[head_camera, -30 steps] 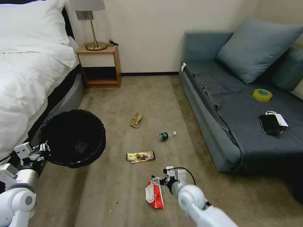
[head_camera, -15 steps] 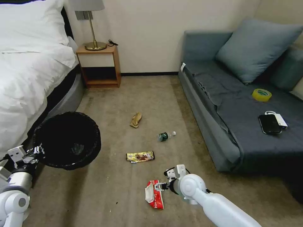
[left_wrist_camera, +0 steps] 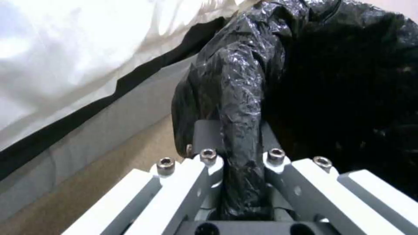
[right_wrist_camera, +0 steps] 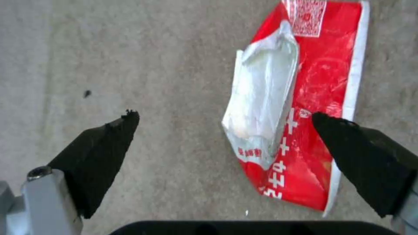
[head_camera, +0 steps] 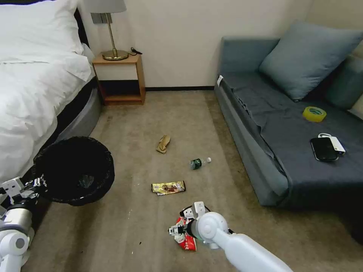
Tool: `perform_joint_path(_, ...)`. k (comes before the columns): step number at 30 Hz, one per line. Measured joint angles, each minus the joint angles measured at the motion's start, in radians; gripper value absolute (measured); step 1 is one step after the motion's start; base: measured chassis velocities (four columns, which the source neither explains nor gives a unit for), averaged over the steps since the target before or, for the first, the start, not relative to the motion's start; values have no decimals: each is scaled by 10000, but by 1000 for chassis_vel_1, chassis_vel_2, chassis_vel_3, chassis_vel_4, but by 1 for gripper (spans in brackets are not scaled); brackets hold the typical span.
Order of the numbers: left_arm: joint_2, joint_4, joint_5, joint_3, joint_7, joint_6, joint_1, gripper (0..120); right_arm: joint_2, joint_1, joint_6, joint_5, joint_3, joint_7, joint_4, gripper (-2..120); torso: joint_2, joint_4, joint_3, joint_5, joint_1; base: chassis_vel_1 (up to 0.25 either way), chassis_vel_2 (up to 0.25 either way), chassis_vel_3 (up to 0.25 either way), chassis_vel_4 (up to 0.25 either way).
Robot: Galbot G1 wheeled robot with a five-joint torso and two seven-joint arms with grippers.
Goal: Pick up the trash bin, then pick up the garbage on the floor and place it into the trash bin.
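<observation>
The trash bin [head_camera: 73, 170], lined with a crinkly black bag, hangs off the carpet beside the bed. My left gripper [head_camera: 32, 184] is shut on its near rim [left_wrist_camera: 241, 107], the bag pinched between the fingers [left_wrist_camera: 207, 133]. My right gripper [head_camera: 177, 228] is open and hovers low over the red-and-white wrapper [head_camera: 187, 240]. In the right wrist view the gripper [right_wrist_camera: 224, 116] points down with the wrapper [right_wrist_camera: 313, 81] lying between its tips, nearer one tip. More garbage lies farther out on the floor: a yellow-brown snack wrapper [head_camera: 168, 187], a small green bottle [head_camera: 197, 163] and crumpled tan paper [head_camera: 163, 144].
A white bed [head_camera: 38, 75] runs along the left, with a wooden nightstand [head_camera: 119, 77] and lamp behind it. A grey sofa [head_camera: 287, 124] on the right carries a yellow tape roll [head_camera: 314, 113] and a black phone [head_camera: 323, 148]. Open carpet lies between them.
My left arm has drawn the bin leftward and nearer to me. My right gripper has swung left and now sits over the red-and-white wrapper, which has not moved.
</observation>
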Motion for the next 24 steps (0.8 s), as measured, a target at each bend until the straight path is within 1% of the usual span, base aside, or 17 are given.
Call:
perform_joint_path(1,0,0,0,0,0,0,0,4,0,0,0,0,0,0,0,100,0,0,0,0,0,0,0,0,0)
perform_joint_path(2,28,166,30,55,34,-40,-28,4,254,42,15,-547,0,-301,-562,100,-1,1,0,0,0,0,0,0,0)
perform_joint_path(9,76,415,70,60,88,-96,-103,4,394,-19,95,-1228,44,-673,-1077,100,-1,0,0,0,0,0,0,0,0)
perform_joint_path(10,76,460,80,60,95,-101,-119,4,418,-30,126,-1348,60,-757,-1147,99,0,0,0,0,0,0,0,0,0)
perform_joint_path(11,76,506,93,61,100,-108,-133,4,451,-40,148,-1443,70,-835,-1215,95,0,0,0,0,0,0,0,0,0)
perform_joint_path(12,76,506,93,61,100,-108,-133,4,451,-40,148,-1443,70,-835,-1215,95,0,0,0,0,0,0,0,0,0)
perform_joint_path(13,76,531,104,64,102,-117,-140,4,476,-46,159,-1496,78,-875,-1249,93,0,0,0,1,0,0,0,0,0)
perform_joint_path(16,47,591,153,102,121,-131,-155,4,558,-43,207,-1641,88,-1009,-1360,79,-1,0,0,1,0,0,0,0,0)
perform_joint_path(17,47,591,153,102,121,-131,-155,4,558,-43,207,-1641,88,-1009,-1360,79,-1,0,0,1,0,0,0,0,0)
perform_joint_path(19,20,610,183,120,141,-133,-159,4,593,-45,216,-1673,88,-1054,-1400,69,0,0,0,0,0,0,0,0,0)
perform_joint_path(21,6,611,200,128,147,-135,-159,4,626,-71,245,-1739,102,-1103,-1457,62,0,0,0,0,0,0,0,0,0)
perform_joint_path(22,6,611,200,128,147,-135,-159,4,626,-71,245,-1739,102,-1103,-1457,62,0,0,0,0,0,0,0,0,0)
perform_joint_path(23,-6,611,212,131,155,-135,-159,4,639,-100,277,-1826,127,-1161,-1504,54,0,0,0,1,0,0,0,0,0)
perform_joint_path(24,-8,610,213,131,155,-135,-159,4,639,-102,284,-1837,128,-1168,-1509,52,0,0,0,1,0,0,0,0,0)
